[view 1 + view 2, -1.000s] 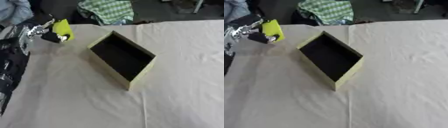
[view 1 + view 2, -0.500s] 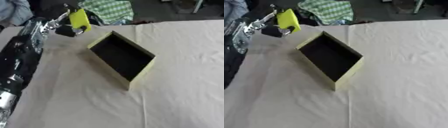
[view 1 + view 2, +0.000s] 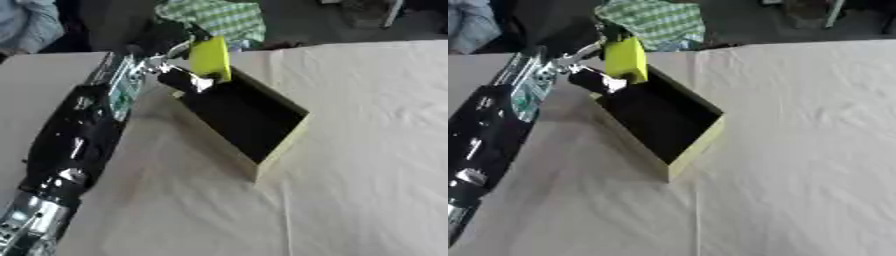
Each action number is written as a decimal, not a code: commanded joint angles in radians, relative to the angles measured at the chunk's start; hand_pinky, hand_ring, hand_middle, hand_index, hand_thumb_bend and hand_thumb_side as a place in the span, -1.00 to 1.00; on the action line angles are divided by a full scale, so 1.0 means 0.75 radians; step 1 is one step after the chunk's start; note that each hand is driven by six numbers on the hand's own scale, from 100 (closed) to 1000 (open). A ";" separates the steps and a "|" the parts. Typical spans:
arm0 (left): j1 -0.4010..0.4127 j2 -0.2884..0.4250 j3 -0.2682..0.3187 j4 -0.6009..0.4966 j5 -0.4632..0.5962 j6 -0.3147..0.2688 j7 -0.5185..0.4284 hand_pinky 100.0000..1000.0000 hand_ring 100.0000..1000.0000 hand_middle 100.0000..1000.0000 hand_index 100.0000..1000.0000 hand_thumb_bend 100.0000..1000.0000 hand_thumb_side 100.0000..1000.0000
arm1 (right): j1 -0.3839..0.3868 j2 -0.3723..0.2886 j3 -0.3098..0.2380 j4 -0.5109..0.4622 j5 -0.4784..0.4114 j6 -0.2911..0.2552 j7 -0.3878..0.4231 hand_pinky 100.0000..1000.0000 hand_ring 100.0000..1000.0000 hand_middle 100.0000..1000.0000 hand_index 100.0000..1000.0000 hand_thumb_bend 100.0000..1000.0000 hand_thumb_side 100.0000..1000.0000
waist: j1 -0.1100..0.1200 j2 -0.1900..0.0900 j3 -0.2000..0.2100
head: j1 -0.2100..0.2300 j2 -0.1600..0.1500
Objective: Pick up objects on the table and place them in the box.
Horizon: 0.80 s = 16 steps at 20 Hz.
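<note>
I have my left hand (image 3: pixel 179 75) closed around a yellow block (image 3: pixel 210 58), which stands upright above its fingers, over the far corner of the box (image 3: pixel 282 145). The open box sits just right of and below my hand on the tablecloth (image 3: pixel 367 150). A green checked cloth (image 3: pixel 654 20) lies beyond the hand.

My left hand (image 3: pixel 175 75), fingers curled round the yellow object (image 3: pixel 210 57), sits over the far-left end of the box (image 3: pixel 280 147), whose open top has nothing across it, so the way down is open. Its raised walls are the only barrier. My left forearm fills the table's left side. The cloth-covered table (image 3: pixel 376 150) to the right of the box lies open. A checked cloth (image 3: pixel 219 17) sits beyond the far edge.
</note>
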 commanded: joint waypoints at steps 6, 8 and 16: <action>-0.001 -0.055 -0.019 -0.009 -0.046 0.027 0.024 0.14 -0.24 -0.46 -0.26 -1.00 0.05 | -0.021 -0.017 -0.014 -0.023 -0.003 -0.003 -0.014 0.43 0.40 -0.12 0.58 -1.00 0.19 | 0.009 -0.026 -0.002 | 0.008 -0.005; 0.004 -0.064 -0.018 -0.008 -0.035 0.029 0.027 0.14 -0.23 -0.44 -0.21 -1.00 0.03 | -0.021 -0.017 -0.015 -0.023 -0.003 -0.002 -0.014 0.43 0.40 -0.12 0.58 -1.00 0.19 | 0.008 -0.025 -0.003 | 0.006 -0.005; 0.013 -0.063 -0.035 0.001 -0.105 0.030 0.074 0.95 0.82 0.72 0.82 -0.43 0.67 | -0.018 -0.016 -0.014 -0.023 -0.001 0.000 -0.010 0.43 0.40 -0.12 0.58 -1.00 0.19 | 0.008 -0.021 -0.002 | 0.004 -0.004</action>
